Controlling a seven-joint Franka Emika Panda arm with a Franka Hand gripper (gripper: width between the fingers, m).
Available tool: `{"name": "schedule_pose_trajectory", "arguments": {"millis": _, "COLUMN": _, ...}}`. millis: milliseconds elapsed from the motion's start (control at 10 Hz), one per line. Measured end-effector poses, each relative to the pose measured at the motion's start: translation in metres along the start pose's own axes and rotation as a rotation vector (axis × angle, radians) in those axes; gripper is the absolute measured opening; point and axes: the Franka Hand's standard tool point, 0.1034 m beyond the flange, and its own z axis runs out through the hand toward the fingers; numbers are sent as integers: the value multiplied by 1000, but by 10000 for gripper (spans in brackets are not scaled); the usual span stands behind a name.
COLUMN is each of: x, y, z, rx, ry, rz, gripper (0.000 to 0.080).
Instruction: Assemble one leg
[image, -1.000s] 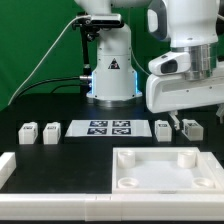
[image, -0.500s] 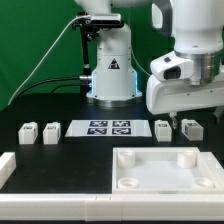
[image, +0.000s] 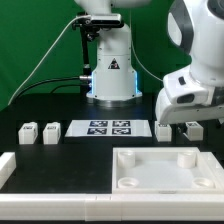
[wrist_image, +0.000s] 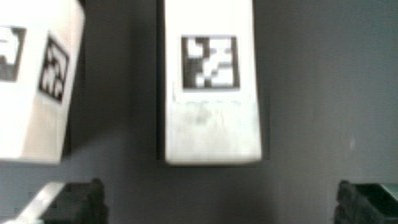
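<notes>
Two fingers (wrist_image: 71, 205) of the tool (wrist_image: 222, 205) stand wide apart, empty, above a leg (wrist_image: 214, 85) on the dark surface (wrist_image: 306, 100), w/ 2nd leg (wrist_image: 36, 80) just beside it

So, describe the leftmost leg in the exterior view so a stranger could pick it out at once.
Find the marker board, the flat white sheet with black tags in the middle of the row. On the exterior view's left of it stand two small white tagged blocks. The leg is the outer one, ending the row, while its neighbour sits nearer the board.
</notes>
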Motion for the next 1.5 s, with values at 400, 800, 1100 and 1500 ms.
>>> {"name": "schedule_pose_trajectory", "arguments": {"millis": 400, "x": -9, "y": 6, "z": 17, "rx": 4, "ry": -378, "rz": 1, "gripper": 649}}
{"name": "schedule_pose_trajectory", "arguments": {"millis": 800, "x": -6, "y": 7, "z": 32, "rx": 5, "ry": -345, "rz": 6, "gripper": 649}}
{"name": "schedule_pose_trajectory", "arguments": {"millis": 1100, "x": -6, "y": 8, "z": 33, "rx": 6, "ry": -340, "rz": 7, "gripper": 621}}
{"name": "schedule_pose_trajectory", "arguments": {"millis": 1500, "x": -6, "y": 8, "z": 33, "rx": 6, "ry": -341, "rz": 7, "gripper": 291}}
